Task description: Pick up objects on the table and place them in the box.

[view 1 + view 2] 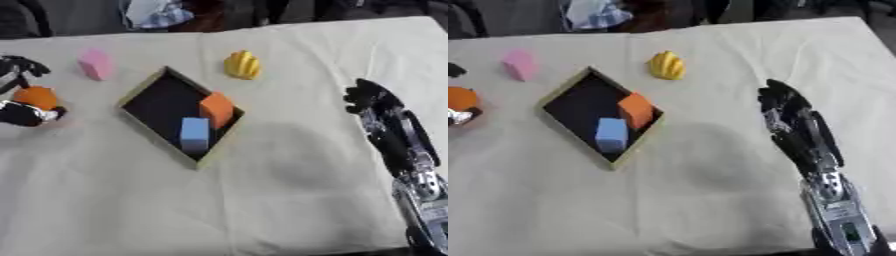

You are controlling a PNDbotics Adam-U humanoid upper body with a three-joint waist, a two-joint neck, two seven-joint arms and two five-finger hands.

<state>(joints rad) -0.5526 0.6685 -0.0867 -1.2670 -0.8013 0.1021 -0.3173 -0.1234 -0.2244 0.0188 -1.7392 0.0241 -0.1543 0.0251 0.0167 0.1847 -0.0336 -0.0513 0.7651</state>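
Left hand curls around the orange ball, left of the box.

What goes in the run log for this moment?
left hand: around round orange object | right hand: idle | shallow black box: orange block, blue block

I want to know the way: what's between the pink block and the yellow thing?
Bare cloth and the box's far corner between pink block and yellow thing, seen in the left eye view.

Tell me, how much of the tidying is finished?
Two blocks, orange and blue, already lie in the box. The left hand is curled round an orange ball. The pink block and yellow thing wait on the table. The right hand holds nothing.
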